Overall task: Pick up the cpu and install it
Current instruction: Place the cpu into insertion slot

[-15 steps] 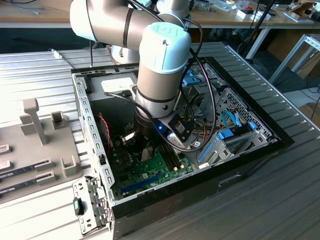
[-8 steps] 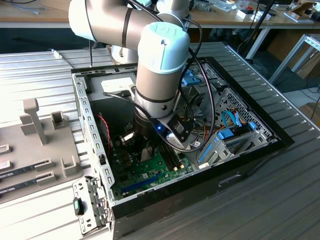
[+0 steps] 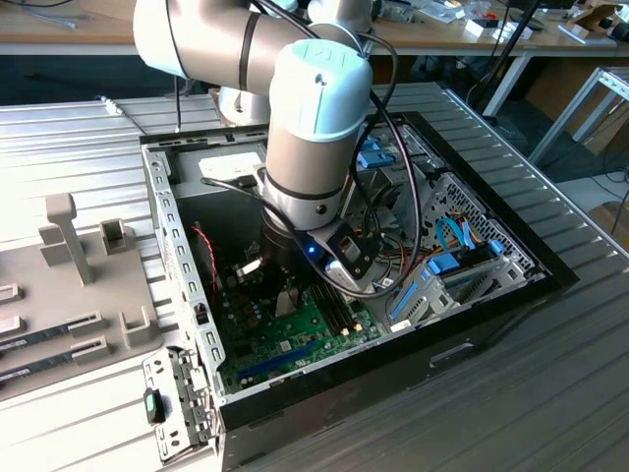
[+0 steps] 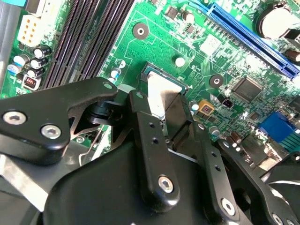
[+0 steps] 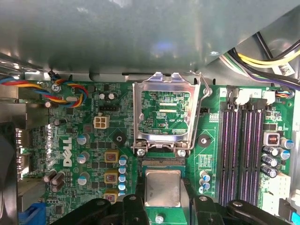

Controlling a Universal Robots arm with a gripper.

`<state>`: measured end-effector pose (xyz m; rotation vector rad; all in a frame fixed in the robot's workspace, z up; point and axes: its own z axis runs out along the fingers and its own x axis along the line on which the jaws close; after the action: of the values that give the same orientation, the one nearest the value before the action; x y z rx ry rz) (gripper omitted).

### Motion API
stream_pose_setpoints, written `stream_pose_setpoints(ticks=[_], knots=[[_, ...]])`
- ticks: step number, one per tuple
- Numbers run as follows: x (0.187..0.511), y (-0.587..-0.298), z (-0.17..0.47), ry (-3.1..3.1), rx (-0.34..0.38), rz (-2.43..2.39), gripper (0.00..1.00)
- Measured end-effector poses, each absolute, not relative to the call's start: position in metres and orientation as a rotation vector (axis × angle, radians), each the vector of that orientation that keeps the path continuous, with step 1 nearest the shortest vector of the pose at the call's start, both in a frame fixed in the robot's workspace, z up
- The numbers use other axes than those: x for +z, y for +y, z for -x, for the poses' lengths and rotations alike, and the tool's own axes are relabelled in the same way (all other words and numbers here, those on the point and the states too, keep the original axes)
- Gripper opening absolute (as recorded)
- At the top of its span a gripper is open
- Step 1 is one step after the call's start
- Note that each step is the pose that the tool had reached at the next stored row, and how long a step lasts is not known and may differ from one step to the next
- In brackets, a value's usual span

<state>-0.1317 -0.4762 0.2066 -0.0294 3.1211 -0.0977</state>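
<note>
— What was seen, from the exterior view's left across?

— A grey fixture (image 3: 74, 285) was noted on the table, then the open case (image 3: 162, 211), with the arm (image 3: 305, 128) lowered into it over the board (image 3: 295, 329).

— And the cpu?

— The cpu (image 5: 162, 188) was found in both wrist views, its silvery top flat between the fingers (image 4: 151, 140) at the socket (its frame (image 5: 164, 115) was swung up and open). The gripper (image 5: 163, 199) appeared clamped on the cpu's two edges; whether the chip was fully seated could not be told.

— What could have gone wrong?

— A slight tilt or offset could have been carried into the socket, and pins bent, it was judged. A skewed release might also have left one corner riding on the rim.
</note>
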Motion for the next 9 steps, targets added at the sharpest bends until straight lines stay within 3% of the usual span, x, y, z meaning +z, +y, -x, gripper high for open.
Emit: stream_pose_setpoints(ticks=[9], knots=[[0.2057,-0.4755,0.1332,3.121,-0.09,0.029,0.4]])
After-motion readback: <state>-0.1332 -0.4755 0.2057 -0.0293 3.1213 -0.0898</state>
